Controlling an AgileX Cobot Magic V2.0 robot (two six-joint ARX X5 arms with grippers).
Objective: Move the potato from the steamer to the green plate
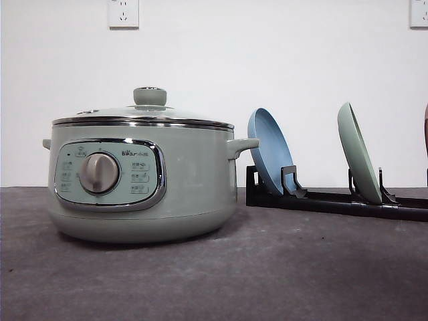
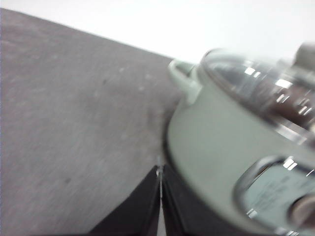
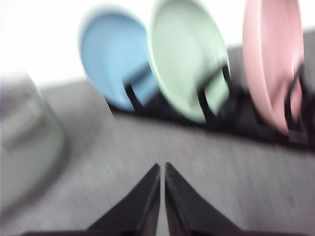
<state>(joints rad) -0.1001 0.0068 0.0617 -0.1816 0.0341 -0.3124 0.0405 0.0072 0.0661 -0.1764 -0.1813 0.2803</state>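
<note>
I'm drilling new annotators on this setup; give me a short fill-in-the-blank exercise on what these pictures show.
1. The glass lid sits ____ the steamer.
2. The green plate stands on edge in a black ____.
3. In that rack, the plate nearest the steamer is the ____ one.
4. The right pincer and the left pincer both have their fingertips ____.

Missing words: on; rack; blue; together
</note>
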